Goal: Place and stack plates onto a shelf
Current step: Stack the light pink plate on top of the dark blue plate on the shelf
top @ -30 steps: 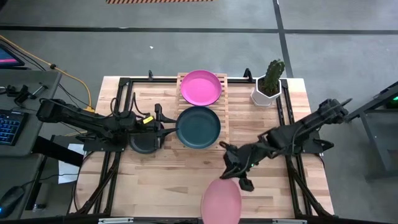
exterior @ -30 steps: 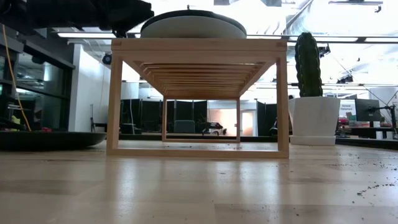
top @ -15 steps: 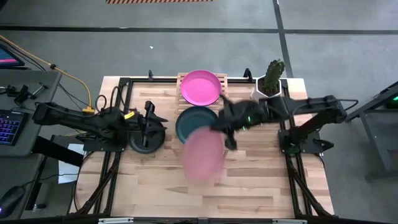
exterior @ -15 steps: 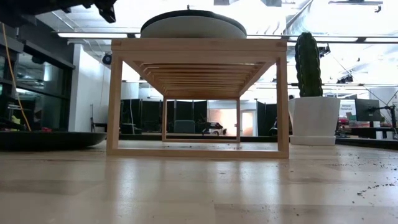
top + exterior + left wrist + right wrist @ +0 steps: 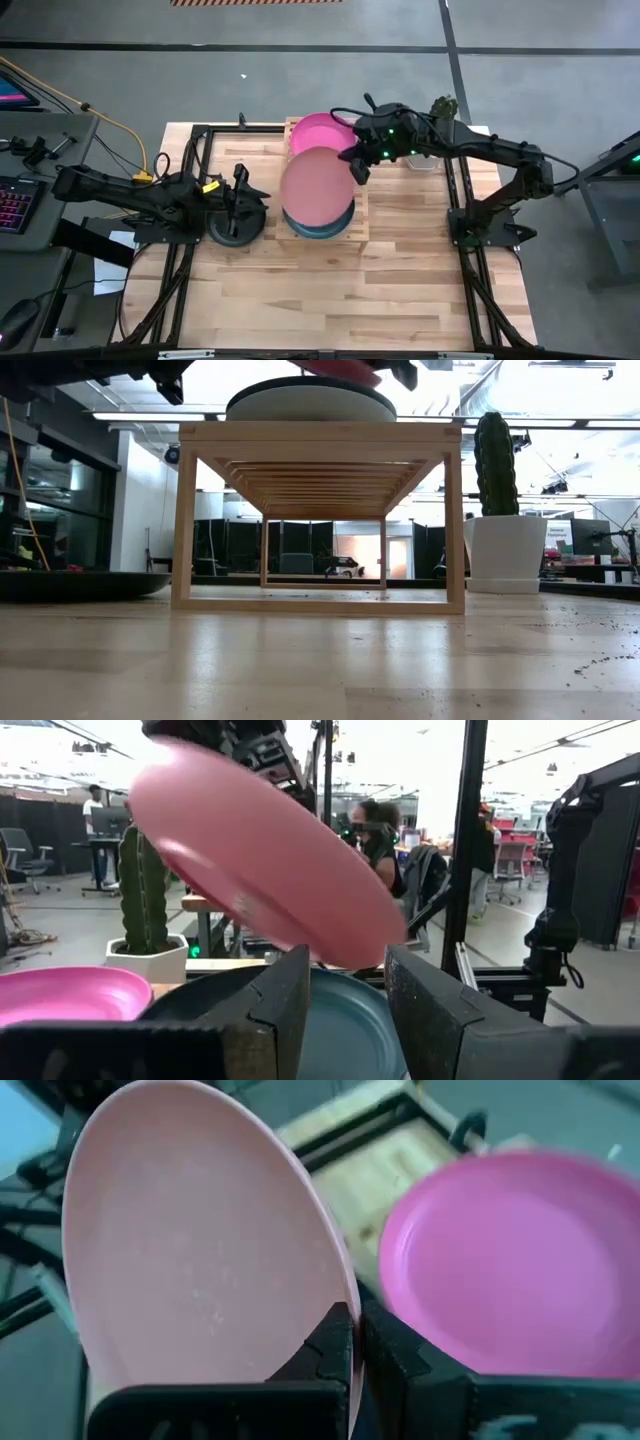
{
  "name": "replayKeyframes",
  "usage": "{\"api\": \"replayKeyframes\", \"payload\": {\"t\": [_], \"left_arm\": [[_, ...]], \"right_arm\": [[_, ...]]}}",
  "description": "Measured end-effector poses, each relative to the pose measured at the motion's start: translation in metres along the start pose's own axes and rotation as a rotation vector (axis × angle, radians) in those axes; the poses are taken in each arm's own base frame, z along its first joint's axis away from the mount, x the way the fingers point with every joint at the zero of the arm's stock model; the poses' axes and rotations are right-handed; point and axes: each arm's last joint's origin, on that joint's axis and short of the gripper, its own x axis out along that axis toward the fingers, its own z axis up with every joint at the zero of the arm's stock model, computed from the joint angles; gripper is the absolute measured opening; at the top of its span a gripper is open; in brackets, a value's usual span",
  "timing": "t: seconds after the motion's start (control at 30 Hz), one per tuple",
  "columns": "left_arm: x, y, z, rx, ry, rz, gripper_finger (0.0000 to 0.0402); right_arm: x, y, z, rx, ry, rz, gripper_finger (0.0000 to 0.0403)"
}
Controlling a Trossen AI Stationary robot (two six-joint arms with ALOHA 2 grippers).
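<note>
A salmon pink plate [image 5: 318, 188] hangs tilted over the dark teal plate [image 5: 320, 229], which lies on the near half of the slatted wooden shelf [image 5: 361, 205]. My right gripper [image 5: 357, 168] is shut on the pink plate. A magenta plate [image 5: 320, 129] lies on the shelf's far half. A black plate [image 5: 236, 226] rests on the table left of the shelf, and my left gripper [image 5: 250, 196] hovers open over it, holding nothing. In the left wrist view the pink plate [image 5: 260, 860] slants above the teal plate [image 5: 345, 1020]. My right gripper pinches the pink plate's rim [image 5: 345, 1312] between its two fingers, at the plate's far right side. The fingers come from the table's right, slanting down. The plate is lifted clear above the teal plate and tilts down toward the table's near side.
A white pot with a cactus [image 5: 437, 130] stands at the far right, close behind my right arm. Black frame rails [image 5: 195, 170] run along both table sides. The near half of the tabletop [image 5: 330, 300] is bare wood.
My right gripper has swung from the table's near edge up and toward the far side, carrying the pink plate, which now hangs tilted over the teal plate on the shelf. My left gripper has drawn back from the teal plate's left rim toward the table's left edge.
</note>
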Motion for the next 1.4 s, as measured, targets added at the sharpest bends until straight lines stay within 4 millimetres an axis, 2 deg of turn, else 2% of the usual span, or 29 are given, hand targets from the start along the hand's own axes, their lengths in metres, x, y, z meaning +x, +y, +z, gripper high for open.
{"api": "replayKeyframes", "payload": {"t": [0.17,0.5,0.83,1.07,1.2,1.4], "left_arm": [[0.000,0.000,0.000,0.008,-0.004,0.011,0.0122],[0.000,0.001,0.001,0.010,-0.009,0.015,0.0122],[0.000,0.001,0.000,0.011,-0.001,0.016,0.0122],[0.000,0.001,-0.002,0.002,0.016,0.016,0.0122],[0.000,0.001,-0.005,-0.043,0.049,0.018,0.0122],[0.000,0.001,-0.005,-0.051,0.050,0.018,0.0122]], "right_arm": [[0.007,0.001,-0.008,0.039,0.085,0.014,0.0000],[0.055,-0.004,-0.023,0.102,0.244,0.007,0.0000],[0.056,-0.005,-0.030,0.077,0.318,0.000,0.0000],[0.055,-0.005,-0.029,0.052,0.308,0.008,0.0004],[0.055,-0.005,-0.029,0.043,0.308,0.008,0.0033],[0.055,-0.003,-0.029,0.008,0.332,0.087,0.0107]]}}
